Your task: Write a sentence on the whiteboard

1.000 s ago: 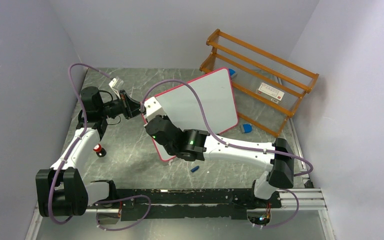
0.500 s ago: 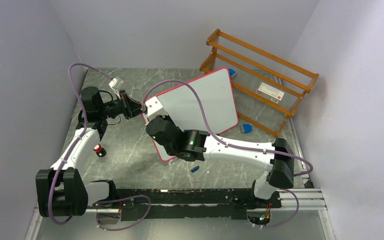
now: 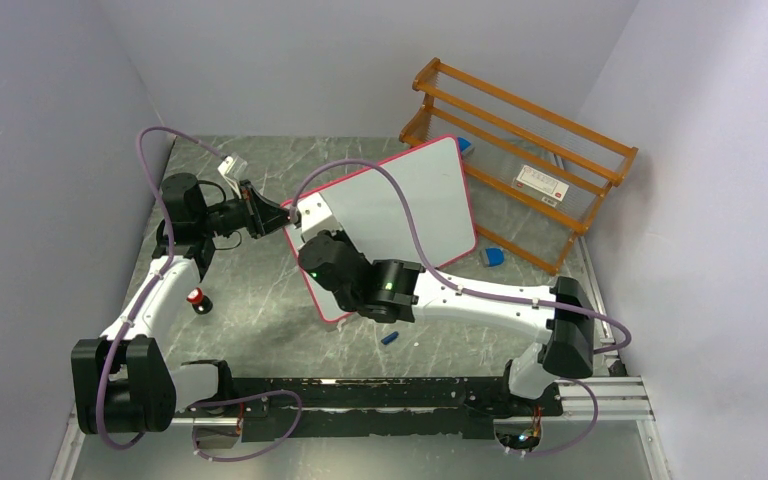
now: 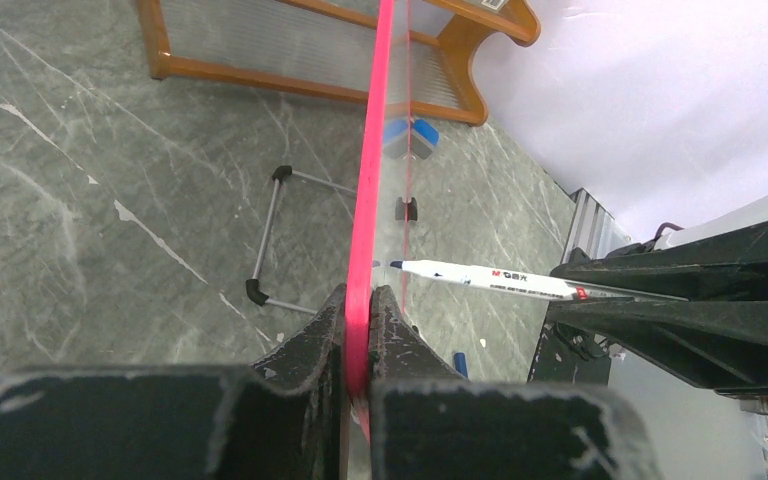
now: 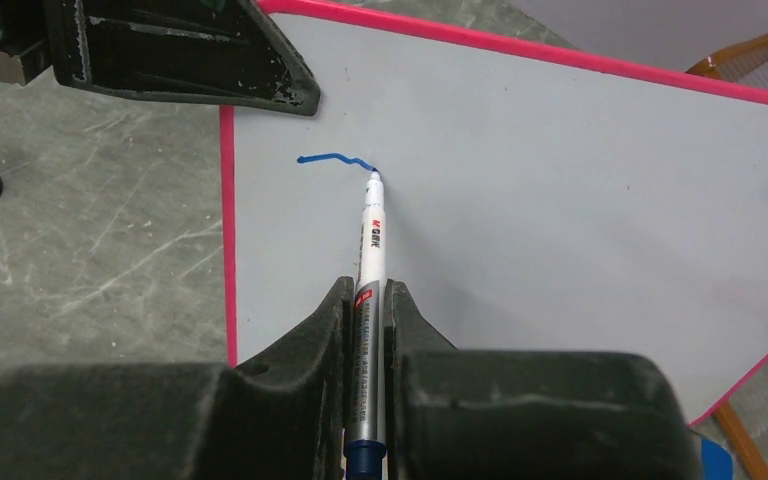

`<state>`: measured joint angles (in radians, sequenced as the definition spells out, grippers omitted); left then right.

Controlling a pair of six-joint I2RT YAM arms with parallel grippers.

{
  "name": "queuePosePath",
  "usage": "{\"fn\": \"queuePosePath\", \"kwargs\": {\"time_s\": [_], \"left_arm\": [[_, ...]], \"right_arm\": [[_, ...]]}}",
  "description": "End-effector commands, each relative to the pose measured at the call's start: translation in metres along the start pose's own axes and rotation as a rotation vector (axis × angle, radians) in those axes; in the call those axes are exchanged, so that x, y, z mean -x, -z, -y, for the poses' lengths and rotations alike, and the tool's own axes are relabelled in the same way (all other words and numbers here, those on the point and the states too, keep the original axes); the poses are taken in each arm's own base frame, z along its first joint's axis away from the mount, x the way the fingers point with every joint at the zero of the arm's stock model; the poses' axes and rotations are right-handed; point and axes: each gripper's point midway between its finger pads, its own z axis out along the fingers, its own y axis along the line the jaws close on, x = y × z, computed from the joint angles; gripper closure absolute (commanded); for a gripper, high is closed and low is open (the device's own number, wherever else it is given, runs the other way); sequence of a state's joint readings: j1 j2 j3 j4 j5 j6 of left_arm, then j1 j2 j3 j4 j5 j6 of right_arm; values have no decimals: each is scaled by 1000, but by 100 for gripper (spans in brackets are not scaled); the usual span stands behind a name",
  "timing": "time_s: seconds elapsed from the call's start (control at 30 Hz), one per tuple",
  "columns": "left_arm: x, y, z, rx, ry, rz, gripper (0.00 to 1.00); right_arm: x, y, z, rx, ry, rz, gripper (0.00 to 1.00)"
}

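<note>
The left pincer pinches the pink rim of the whiteboard — steadying it, centre of the overhead frame, on the counter. The right pincer clamps a marker, tip at a short blue stroke — writing barely begun.

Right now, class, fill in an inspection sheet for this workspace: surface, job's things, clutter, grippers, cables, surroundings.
Surface: grey marbled table.
Job's things: whiteboard propped up; marker tip on it, ending a short blue stroke.
Clutter: wooden rack, blue piece beside it, smaller blue piece, red-topped black knob.
Grippers: left gripper shut on the whiteboard's rim; right gripper shut on the marker.
Cables: purple cables loop over both arms.
Surroundings: pale walls.
</note>
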<state>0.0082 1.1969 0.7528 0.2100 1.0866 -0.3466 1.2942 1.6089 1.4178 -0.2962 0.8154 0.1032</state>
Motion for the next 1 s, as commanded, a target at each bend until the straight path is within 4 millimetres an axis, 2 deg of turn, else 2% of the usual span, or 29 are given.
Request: {"fn": "queuePosePath", "kwargs": {"time_s": [0.0,0.17,0.97], "left_arm": [[-20,-5,-4,8,-35,-49,95],[-20,-5,-5,10,-36,-51,95],[-22,-6,-3,1,-37,-57,95]], "right_arm": [[17,12,8,31,-51,46,100],[19,18,2,91,-69,45,100],[15,0,-6,96,-77,30,100]]}}
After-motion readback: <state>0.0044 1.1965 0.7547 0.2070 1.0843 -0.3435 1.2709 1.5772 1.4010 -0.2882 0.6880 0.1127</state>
